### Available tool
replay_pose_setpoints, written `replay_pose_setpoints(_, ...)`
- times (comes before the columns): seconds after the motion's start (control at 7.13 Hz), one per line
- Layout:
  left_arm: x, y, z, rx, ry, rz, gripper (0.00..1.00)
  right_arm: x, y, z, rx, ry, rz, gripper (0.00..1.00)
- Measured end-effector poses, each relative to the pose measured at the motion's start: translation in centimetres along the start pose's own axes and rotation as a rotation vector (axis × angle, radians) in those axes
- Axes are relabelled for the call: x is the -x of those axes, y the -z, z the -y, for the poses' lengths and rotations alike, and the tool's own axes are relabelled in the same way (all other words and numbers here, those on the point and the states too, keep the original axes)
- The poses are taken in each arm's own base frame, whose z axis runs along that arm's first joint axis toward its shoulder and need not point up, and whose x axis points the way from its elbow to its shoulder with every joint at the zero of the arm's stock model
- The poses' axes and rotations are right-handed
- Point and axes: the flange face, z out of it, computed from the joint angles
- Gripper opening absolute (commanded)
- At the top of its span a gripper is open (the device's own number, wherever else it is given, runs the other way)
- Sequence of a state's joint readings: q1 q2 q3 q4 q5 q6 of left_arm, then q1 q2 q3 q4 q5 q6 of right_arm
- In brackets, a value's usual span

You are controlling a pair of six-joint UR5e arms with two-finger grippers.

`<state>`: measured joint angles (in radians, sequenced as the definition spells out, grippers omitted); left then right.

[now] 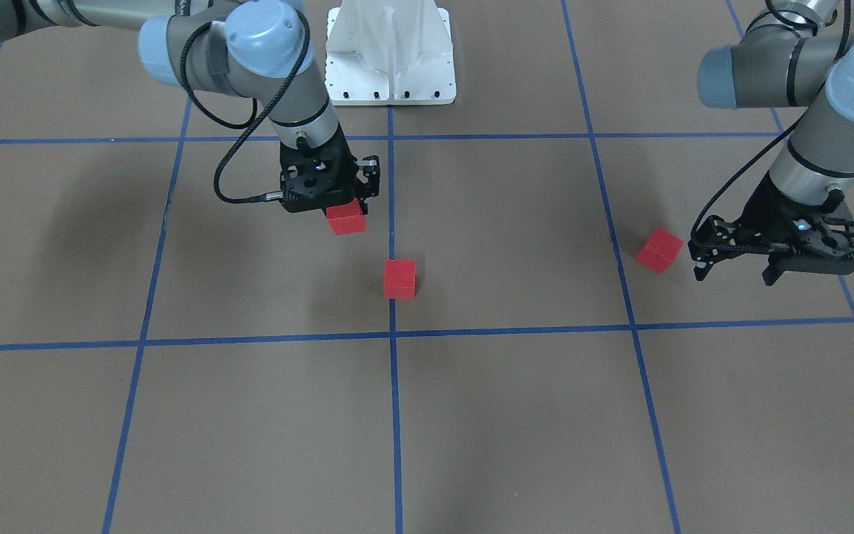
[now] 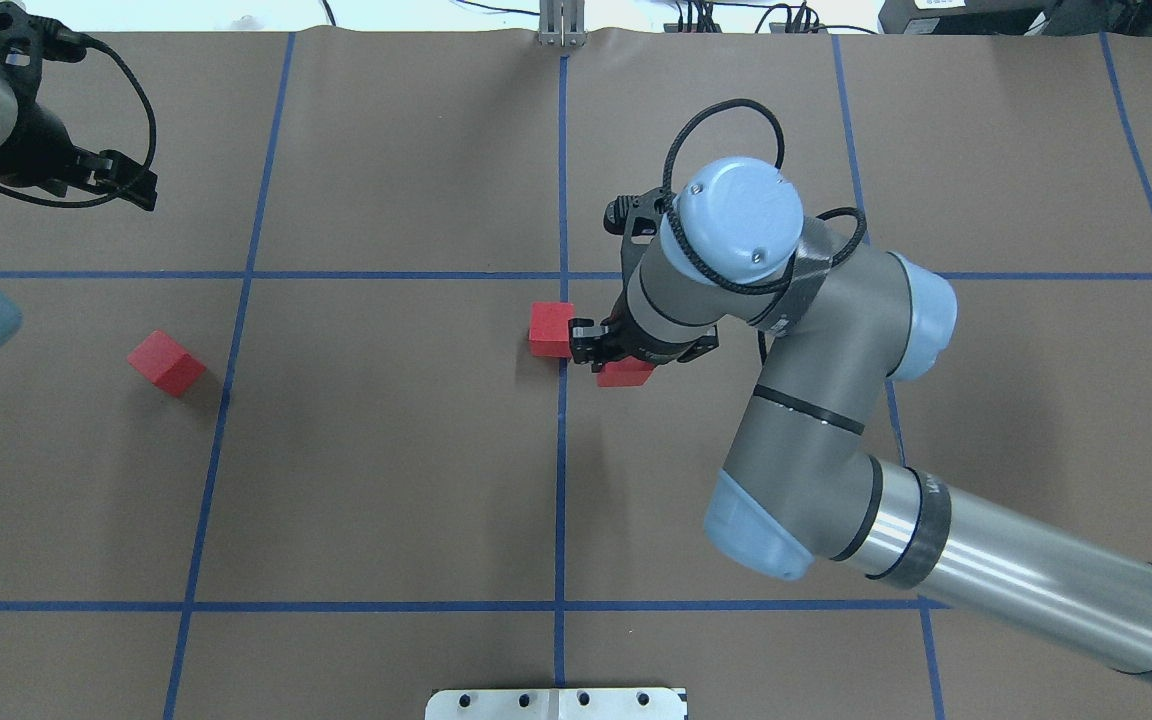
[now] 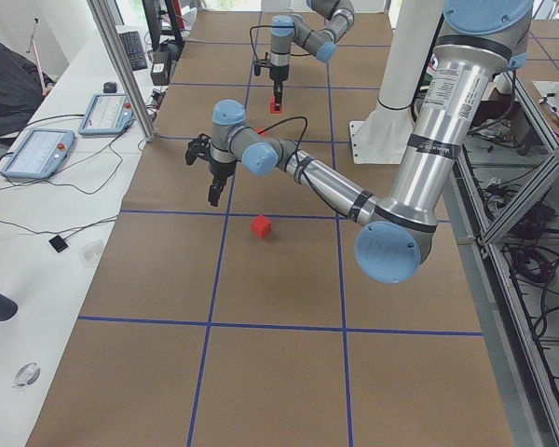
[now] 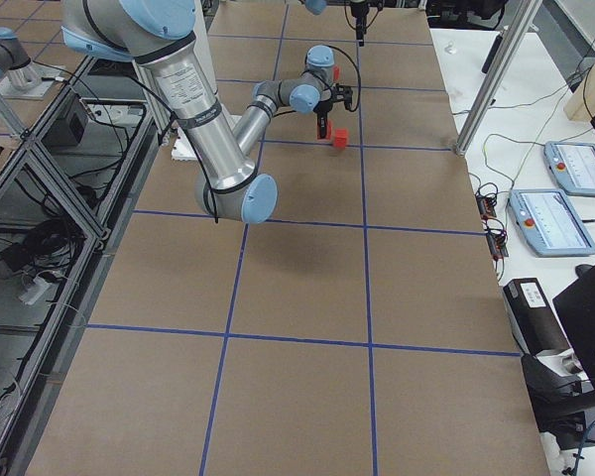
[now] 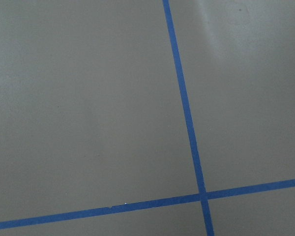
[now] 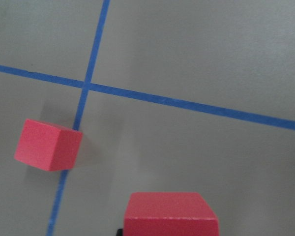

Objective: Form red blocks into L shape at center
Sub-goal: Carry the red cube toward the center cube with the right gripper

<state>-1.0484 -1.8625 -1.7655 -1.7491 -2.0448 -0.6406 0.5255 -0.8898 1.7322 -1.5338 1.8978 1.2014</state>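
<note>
- My right gripper [image 1: 332, 202] is closed on the carried red block [image 1: 345, 218], which is just on my right of the central blue tape line [image 1: 395, 386].
- The center red block [image 1: 399, 279] sits on that line, near the carried one but apart from it.
- The far red block [image 1: 659, 250] lies well apart, just beside my left gripper [image 1: 735, 271], whose fingers are spread and empty.
- Handling, as I judge it: the cubes are light, stiff and matte, best pinched squarely on two opposite flat faces.
- Hazard: my fingers could nudge the center red block on the way down. The white mount [image 1: 390, 70] stands well apart.
</note>
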Motion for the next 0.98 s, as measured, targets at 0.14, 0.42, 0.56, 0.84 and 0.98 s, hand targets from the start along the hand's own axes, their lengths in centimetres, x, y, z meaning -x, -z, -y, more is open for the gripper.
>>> replay_pose_setpoints(0.14,0.5,-0.7,-0.1,-0.004,-0.002,-0.004,1.00,2.3,-0.9,-1.4,-0.008,-0.022,-0.008,0.00)
replay_pose_setpoints(0.42,1.5,-2.1,-0.3,-0.020,-0.009,-0.016,1.00,5.7,-2.8,-3.1,-0.019,-0.077,-0.026,0.00)
replay_pose_setpoints(0.56,1.8,-2.5,-0.3,-0.022,-0.010,-0.017,1.00,6.8,-3.7,-3.3,-0.026,-0.087,-0.039,0.00)
replay_pose_setpoints(0.84,1.9,-2.6,-0.3,-0.023,-0.011,-0.018,1.00,7.0,-5.6,-2.9,-0.036,-0.093,-0.075,0.00)
replay_pose_setpoints(0.98,1.9,-2.6,-0.3,-0.024,-0.012,-0.018,1.00,6.9,-6.2,-2.7,-0.037,-0.095,-0.086,0.00)
